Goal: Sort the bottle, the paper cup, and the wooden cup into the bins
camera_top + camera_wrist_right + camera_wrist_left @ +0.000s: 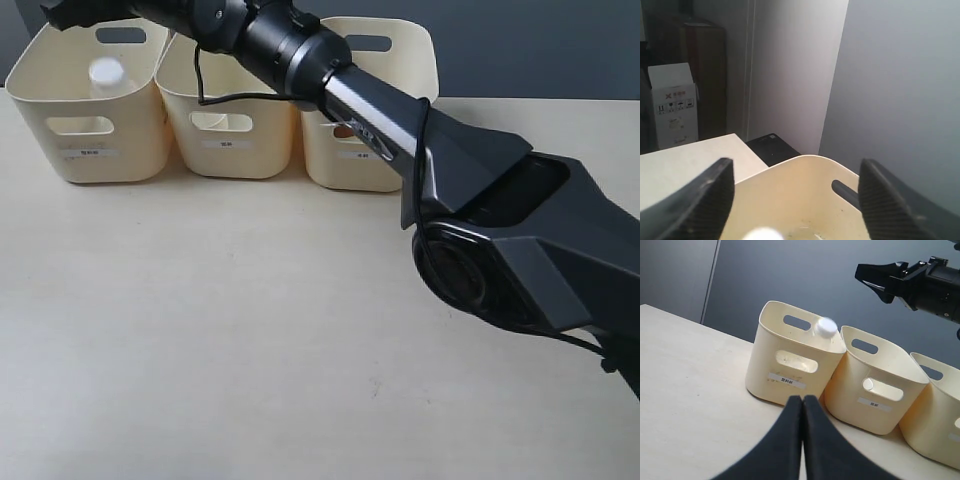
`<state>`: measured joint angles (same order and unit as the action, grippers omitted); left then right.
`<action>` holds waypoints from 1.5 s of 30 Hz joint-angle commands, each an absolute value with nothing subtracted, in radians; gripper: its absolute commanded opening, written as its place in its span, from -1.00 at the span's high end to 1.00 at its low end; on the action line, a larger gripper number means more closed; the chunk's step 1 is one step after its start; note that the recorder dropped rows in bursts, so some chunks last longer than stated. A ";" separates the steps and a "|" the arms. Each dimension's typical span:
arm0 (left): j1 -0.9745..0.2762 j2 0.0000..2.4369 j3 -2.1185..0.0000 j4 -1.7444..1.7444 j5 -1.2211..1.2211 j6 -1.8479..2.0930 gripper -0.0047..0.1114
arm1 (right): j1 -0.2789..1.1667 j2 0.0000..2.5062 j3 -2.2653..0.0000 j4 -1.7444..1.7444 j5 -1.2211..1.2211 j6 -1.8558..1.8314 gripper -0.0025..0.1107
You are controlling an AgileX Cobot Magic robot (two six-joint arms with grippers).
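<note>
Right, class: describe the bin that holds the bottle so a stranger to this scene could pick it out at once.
Start at the row of three cream bins along the far edge of the pale table. In the exterior view, take the middle bin, under the forward part of the long black arm. It alone holds a bottle, its white screw cap showing at the handle slot in the left wrist view.

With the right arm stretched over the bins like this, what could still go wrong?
1. The right gripper hangs open above the left bin, right over the white paper cup; dropping lower might knock the cup.
2. The right arm crosses above the middle bin and right bin; pulling back low could clip a rim and shift a bin.
</note>
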<state>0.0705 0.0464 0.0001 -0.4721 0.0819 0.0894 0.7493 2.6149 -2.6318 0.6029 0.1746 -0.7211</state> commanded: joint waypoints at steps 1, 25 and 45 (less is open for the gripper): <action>0.065 0.042 0.000 -0.472 0.078 0.089 0.92 | 0.747 2.608 -2.636 0.605 0.179 -0.722 -0.16; 0.065 0.042 0.000 -0.470 0.076 0.089 0.92 | 0.749 2.377 -2.636 0.424 0.755 -0.719 0.97; 0.065 0.042 0.000 -0.470 0.076 0.089 0.92 | 0.749 2.127 -2.636 0.311 1.116 -0.716 0.97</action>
